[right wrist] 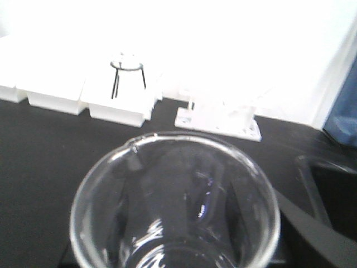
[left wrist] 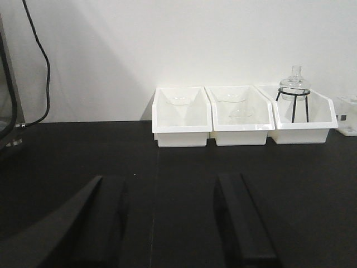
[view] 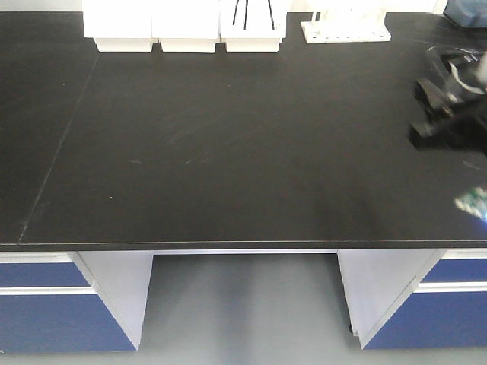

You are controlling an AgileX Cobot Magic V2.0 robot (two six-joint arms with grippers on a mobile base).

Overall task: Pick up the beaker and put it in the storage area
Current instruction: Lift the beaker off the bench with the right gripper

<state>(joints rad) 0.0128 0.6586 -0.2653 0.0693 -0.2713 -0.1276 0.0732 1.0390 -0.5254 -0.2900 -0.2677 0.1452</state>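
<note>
- The black benchtop [view: 228,152] is seen from the front, tilted down, with white bins [view: 183,30] at its far edge.
- The same bins are faced low and level from the left wrist.
- From the right wrist the beaker [right wrist: 174,206] is seen very close, with the bins shared behind.

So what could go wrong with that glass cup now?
The beaker is smooth glass, so it might slip and break on the hard benchtop. The right arm looks blurred, maybe moving fast. The white bins and tube rack stand nearby, so a swing could bump them.
</note>
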